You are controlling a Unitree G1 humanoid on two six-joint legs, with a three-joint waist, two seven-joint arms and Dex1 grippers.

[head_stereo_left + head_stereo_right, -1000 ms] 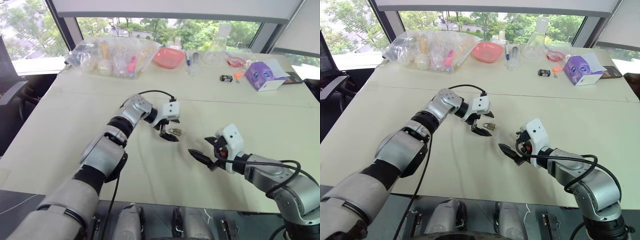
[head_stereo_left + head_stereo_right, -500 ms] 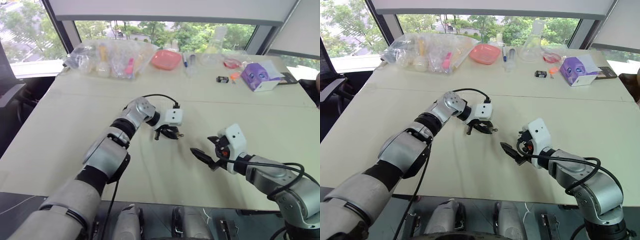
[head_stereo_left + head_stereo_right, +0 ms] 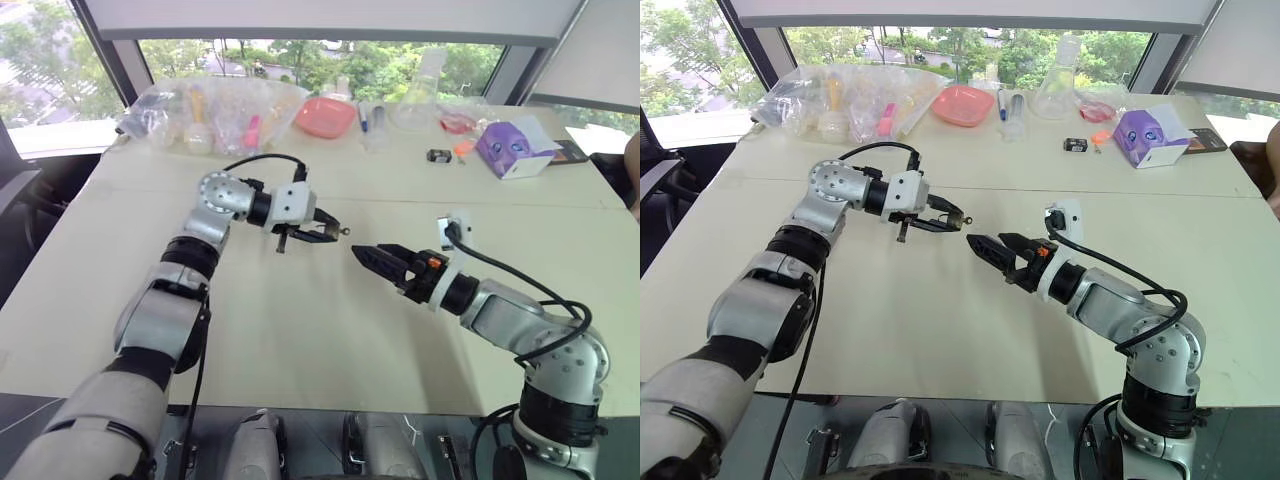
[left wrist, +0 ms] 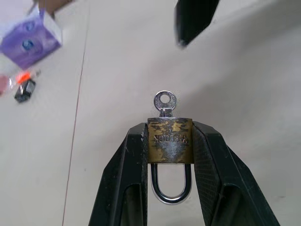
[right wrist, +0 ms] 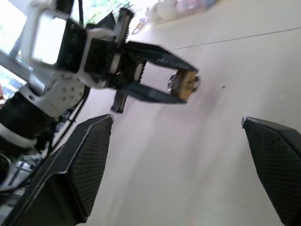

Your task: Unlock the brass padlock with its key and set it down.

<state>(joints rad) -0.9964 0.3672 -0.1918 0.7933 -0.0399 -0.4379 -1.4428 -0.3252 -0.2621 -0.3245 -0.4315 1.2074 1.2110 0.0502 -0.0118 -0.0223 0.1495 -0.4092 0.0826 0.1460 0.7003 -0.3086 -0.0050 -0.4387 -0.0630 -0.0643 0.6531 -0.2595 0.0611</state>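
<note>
Lifted off the table since a second ago, the padlock now hangs in the air, clamped in the left hand, whose fingers were spread around it on the surface before. That hand has risen and swung so its fingers point sideways toward the right hand. The right hand has also come up from low over the table and now points at the left one, tips close but apart.

In the left wrist view, the brass body sits squeezed between the two black fingers near their tips, one finger pressing each narrow side. The silvery shackle loops back between the fingers toward the wrist. The key sticks out of the body's far end, beyond the fingertips, its round bow free in the air.

The right hand's fingers stand wide apart and hold nothing. In the right wrist view the padlock lies ahead of them, between their lines, not touching either.

At the far edge of the table lie a purple box, a red dish, a glass flask and a pile of clear bags, all well away from both hands.
</note>
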